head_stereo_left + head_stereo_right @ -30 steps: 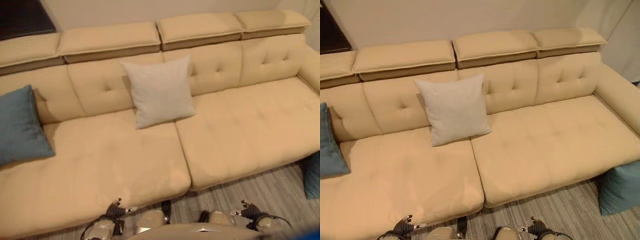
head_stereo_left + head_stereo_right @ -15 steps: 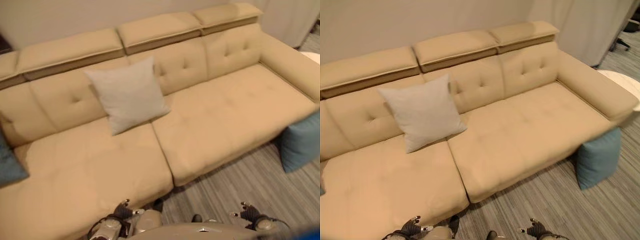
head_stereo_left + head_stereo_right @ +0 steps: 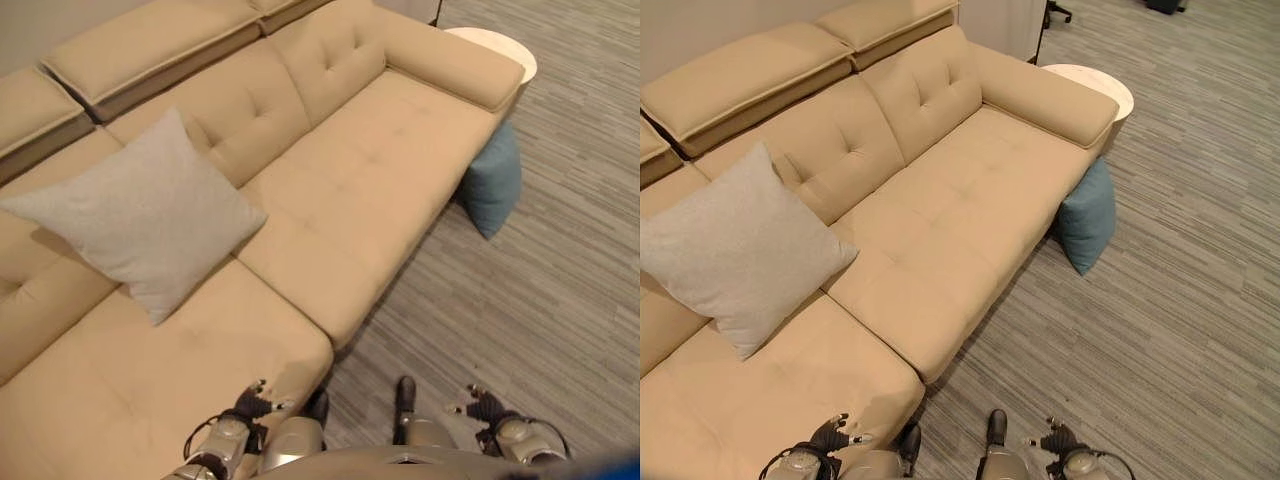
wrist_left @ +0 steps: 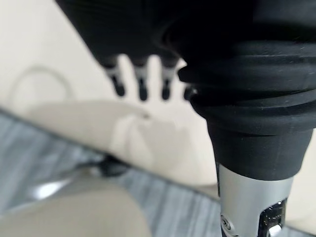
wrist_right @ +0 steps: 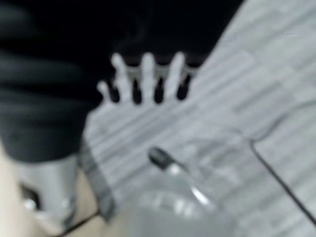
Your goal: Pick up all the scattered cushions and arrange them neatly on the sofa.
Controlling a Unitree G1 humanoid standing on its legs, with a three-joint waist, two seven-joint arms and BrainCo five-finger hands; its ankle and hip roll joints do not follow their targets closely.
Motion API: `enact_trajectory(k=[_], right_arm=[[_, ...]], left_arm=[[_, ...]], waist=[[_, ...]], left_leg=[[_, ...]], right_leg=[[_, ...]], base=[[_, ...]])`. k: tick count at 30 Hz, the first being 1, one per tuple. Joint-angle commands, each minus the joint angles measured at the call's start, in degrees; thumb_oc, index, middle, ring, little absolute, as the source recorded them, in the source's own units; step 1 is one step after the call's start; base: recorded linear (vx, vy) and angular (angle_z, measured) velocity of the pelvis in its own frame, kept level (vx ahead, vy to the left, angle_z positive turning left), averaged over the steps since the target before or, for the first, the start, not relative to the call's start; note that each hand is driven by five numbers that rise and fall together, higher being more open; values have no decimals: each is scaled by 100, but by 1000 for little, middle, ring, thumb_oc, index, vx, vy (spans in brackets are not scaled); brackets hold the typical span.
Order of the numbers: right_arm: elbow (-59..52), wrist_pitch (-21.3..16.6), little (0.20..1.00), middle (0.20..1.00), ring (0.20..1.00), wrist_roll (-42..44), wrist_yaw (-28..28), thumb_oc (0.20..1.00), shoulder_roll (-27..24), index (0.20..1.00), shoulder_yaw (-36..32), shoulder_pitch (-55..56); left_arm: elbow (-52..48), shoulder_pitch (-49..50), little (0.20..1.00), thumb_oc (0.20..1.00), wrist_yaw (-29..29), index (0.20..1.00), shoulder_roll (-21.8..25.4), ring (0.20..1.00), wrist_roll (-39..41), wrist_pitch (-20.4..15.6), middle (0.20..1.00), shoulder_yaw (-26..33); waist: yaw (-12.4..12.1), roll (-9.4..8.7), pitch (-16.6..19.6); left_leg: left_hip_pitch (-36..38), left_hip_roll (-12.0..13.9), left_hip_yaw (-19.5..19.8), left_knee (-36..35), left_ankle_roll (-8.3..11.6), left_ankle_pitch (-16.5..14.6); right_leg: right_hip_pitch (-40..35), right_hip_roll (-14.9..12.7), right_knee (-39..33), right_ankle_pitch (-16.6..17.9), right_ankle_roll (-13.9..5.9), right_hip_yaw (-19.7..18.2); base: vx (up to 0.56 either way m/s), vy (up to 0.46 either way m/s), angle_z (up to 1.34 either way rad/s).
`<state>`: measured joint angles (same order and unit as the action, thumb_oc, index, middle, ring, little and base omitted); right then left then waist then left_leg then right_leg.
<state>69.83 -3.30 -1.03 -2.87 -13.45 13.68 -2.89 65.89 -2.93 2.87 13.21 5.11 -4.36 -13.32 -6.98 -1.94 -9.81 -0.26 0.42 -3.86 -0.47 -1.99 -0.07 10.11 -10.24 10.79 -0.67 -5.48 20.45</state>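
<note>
Left eye view: grey cushion (image 3: 140,215) propped against the sofa (image 3: 350,190) backrest, teal cushion (image 3: 492,180) on the floor (image 3: 540,290) beside the armrest. Right eye view: round side table (image 3: 1095,85) past the armrest. Left wrist view: left hand (image 4: 143,81) released, empty. Right wrist view: right hand (image 5: 148,81) likewise, fingers straight over floor.

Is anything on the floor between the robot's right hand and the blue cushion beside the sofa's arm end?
Nothing visible does. The blue cushion leans on the sofa below its armrest, near a round white table. Bare striped floor lies between it and the right hand, which hangs open and empty, as does the left hand.
</note>
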Motion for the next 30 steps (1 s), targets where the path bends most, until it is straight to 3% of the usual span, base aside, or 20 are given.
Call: enact_trajectory(k=[1,5,11,15,16,17,18,21,22,25,27,28,30], right_arm=[[-111,-66,1000,1000,1000,269,-97,1000,-277,1000,-138,-19],[-70,-63,1000,1000,1000,331,-96,1000,-277,1000,-159,-48],[-101,-98,1000,1000,1000,465,-106,1000,-329,1000,-148,-81],[-56,-159,1000,1000,1000,734,-205,1000,-350,1000,-235,-133],[-1,-157,1000,1000,1000,868,-231,1000,-341,1000,-269,-160],[0,-157,1000,1000,1000,868,-231,1000,-341,1000,-270,-161],[78,-133,1000,1000,1000,976,-246,1000,-342,1000,-317,-193],[115,-130,1000,1000,1000,983,-249,1000,-343,1000,-330,-198],[148,-133,1000,1000,1000,955,-268,1000,-346,1000,-345,-177],[241,-92,1000,1000,1000,986,-277,1000,-340,1000,-455,-208],[261,-90,1000,1000,1000,975,-272,1000,-351,1000,-464,-204],[268,-77,1000,1000,1000,992,-252,1000,-322,1000,-526,-204],[254,-80,1000,1000,1000,980,-248,1000,-307,1000,-516,-237]], left_arm=[[-15,-57,1000,1000,6,1000,-111,1000,-32,-97,1000,21],[39,-93,1000,1000,4,1000,-140,1000,-82,-60,1000,-9],[102,-129,1000,1000,16,1000,-228,1000,-135,-64,1000,-82],[31,-190,1000,1000,41,1000,-232,1000,-38,-63,1000,-164],[76,-278,1000,1000,72,1000,-251,1000,41,-68,1000,-194],[77,-281,1000,1000,72,1000,-251,1000,41,-69,1000,-195],[50,-360,1000,1000,113,1000,-270,1000,121,-58,1000,-256],[28,-367,1000,1000,112,1000,-269,1000,140,-61,1000,-276],[2,-348,1000,1000,120,1000,-257,1000,142,-59,1000,-290],[46,-320,1000,1000,114,1000,-232,1000,154,-44,1000,-241],[50,-282,1000,1000,122,1000,-230,1000,169,-45,1000,-217],[0,-235,1000,1000,138,1000,-194,1000,223,-37,1000,-144],[-30,-242,1000,1000,154,1000,-157,1000,238,-43,1000,-123]], waist=[[-67,43,143],[-138,-6,274],[11,41,355],[79,-59,184],[29,-101,80],[28,-100,72],[-21,-139,84],[-29,-133,91],[-42,-112,146],[-32,-89,252],[-52,-66,277],[-86,-32,297],[-81,-20,243]], left_leg=[[-47,-294,684,-56,202,-115],[-101,-311,480,-147,267,-18],[-12,-202,413,-156,389,-14],[-370,-140,455,955,580,-198],[-528,-221,742,1336,579,-158],[-524,-220,744,1343,579,-163],[-726,-585,1198,1207,510,-271],[-770,-662,1295,1024,484,-231],[-878,-772,1416,779,445,-53],[-690,-820,1594,716,341,-112],[-620,-832,1629,702,305,-128],[-421,-805,1593,623,178,-210],[-360,-751,1545,617,133,-219]], right_leg=[[-560,131,-311,153,-354,114],[-842,219,-794,124,-352,224],[-994,376,-1240,189,-294,160],[-1118,472,-1377,143,-146,-84],[-1218,559,-1440,127,-72,-230],[-1226,559,-1442,126,-72,-229],[-1255,610,-1491,144,-74,-422],[-1290,652,-1512,146,-96,-519],[-1317,740,-1523,127,-106,-697],[-1334,817,-1221,-85,-121,-1044],[-1318,801,-1038,-148,-119,-1082],[-1112,780,-302,-221,-196,-1077],[-865,746,158,-174,-278,-1073]], base=[[-52,-36,-59],[-37,-101,-40],[41,-137,-9],[27,-165,-3],[47,-153,-1],[134,-142,-16],[87,-56,-32],[129,-35,-35],[186,0,-47],[236,49,-65],[204,92,-142],[199,94,-139],[127,69,-88]])
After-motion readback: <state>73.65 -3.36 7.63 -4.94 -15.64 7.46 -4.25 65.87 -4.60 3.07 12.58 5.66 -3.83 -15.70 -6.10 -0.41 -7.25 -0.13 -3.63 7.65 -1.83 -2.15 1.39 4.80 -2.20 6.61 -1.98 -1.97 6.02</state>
